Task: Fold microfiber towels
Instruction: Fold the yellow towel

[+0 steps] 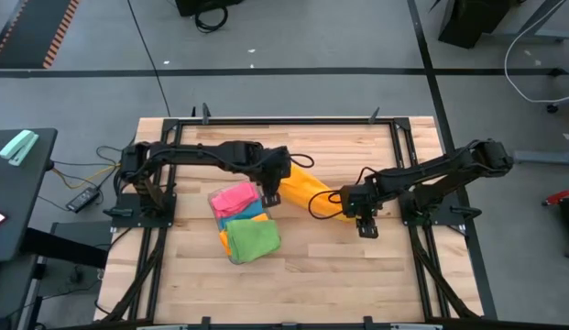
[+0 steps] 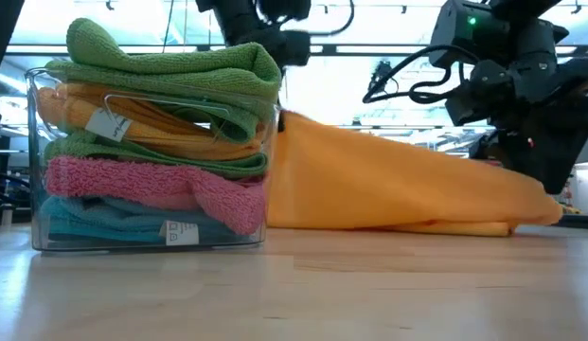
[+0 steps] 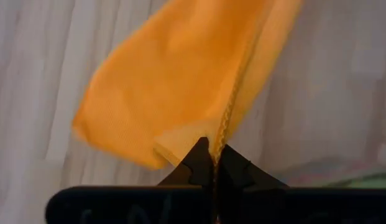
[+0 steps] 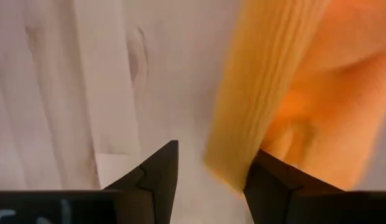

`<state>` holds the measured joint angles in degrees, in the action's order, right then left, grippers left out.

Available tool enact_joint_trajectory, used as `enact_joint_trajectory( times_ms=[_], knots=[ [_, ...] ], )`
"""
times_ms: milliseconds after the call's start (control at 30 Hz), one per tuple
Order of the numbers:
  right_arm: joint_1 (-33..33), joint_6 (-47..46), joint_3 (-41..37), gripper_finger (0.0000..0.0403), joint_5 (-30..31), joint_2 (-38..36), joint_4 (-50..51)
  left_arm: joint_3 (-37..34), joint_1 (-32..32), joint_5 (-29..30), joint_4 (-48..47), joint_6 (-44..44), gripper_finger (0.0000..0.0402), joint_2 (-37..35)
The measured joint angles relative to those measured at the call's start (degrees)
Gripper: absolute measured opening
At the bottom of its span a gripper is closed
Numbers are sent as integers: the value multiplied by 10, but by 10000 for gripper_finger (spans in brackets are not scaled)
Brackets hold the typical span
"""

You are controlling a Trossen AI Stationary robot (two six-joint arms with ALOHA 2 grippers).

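An orange microfiber towel (image 1: 307, 191) lies stretched across the table's middle. Its left end is raised (image 2: 284, 123) and its right end rests on the wood (image 2: 502, 225). My left gripper (image 1: 268, 192) is shut on the raised end, next to a clear tray (image 2: 36, 152). The tray holds several folded towels: green (image 2: 170, 62), orange, pink (image 2: 133, 180) and blue. My right gripper (image 1: 366, 225) stands open, pointing down over the towel's right end. A bunched corner of that end (image 4: 233, 155) sits between its fingers, close to one of them. My left gripper pinches the orange towel's stitched edge (image 3: 225, 118) between its two shut fingers, coming from above at a slant. The held end is lifted off the table, and the cloth slopes down from it to the wood. My right gripper: I cannot tell whether one finger (image 4: 267, 177) touches the towel's corner.
The tray of folded towels (image 1: 243, 220) stands left of centre, just beside my left gripper. Bare wood (image 1: 311, 275) stretches along the near side. A dark metal frame (image 1: 284, 119) borders the table.
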<state>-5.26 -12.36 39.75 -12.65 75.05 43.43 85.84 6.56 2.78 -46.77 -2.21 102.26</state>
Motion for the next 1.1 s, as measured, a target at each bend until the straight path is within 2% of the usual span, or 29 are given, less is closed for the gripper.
enact_joint_trajectory(
  times_ms=[333,533,733,833,1000,1100],
  knots=[
    [-5,-43,0,167,-5,1,2,0,18,0,-116,34,26,0],
    [-5,-39,0,167,-24,-1,-50,0,18,-11,-101,38,7,0],
    [-5,-23,0,167,-25,3,-106,0,15,-17,-96,47,29,0],
    [-5,-21,0,167,-25,16,-128,0,17,-17,-95,44,27,0],
    [-5,-53,0,167,-45,38,-173,0,16,-17,-94,41,8,0],
    [-5,-80,0,167,-40,33,-156,0,16,-18,-94,40,10,0]
  ],
)
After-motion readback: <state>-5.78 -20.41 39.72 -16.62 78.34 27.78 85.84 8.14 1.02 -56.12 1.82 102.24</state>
